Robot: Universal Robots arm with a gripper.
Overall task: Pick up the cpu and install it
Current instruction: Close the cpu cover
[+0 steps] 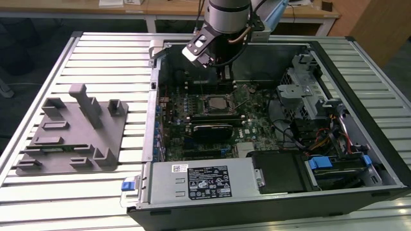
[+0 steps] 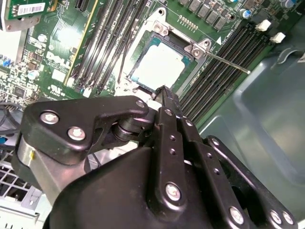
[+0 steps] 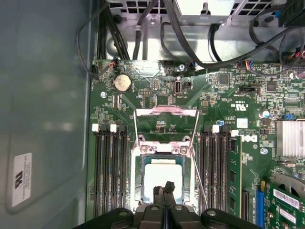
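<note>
Slatted tabletop (image 1: 96, 48), open computer case (image 1: 270, 207) lying on it. Motherboard (image 3: 224, 95) exposed; socket retention frame (image 3: 166, 112) standing open. cpu (image 3: 162, 174) lying flat in the socket, silver top up. Gripper (image 3: 164, 191) clenched, empty, tips just over one edge of the chip. Judgement: seating wants straight-down, feather-light contact; no sideways drag across the socket.
</note>
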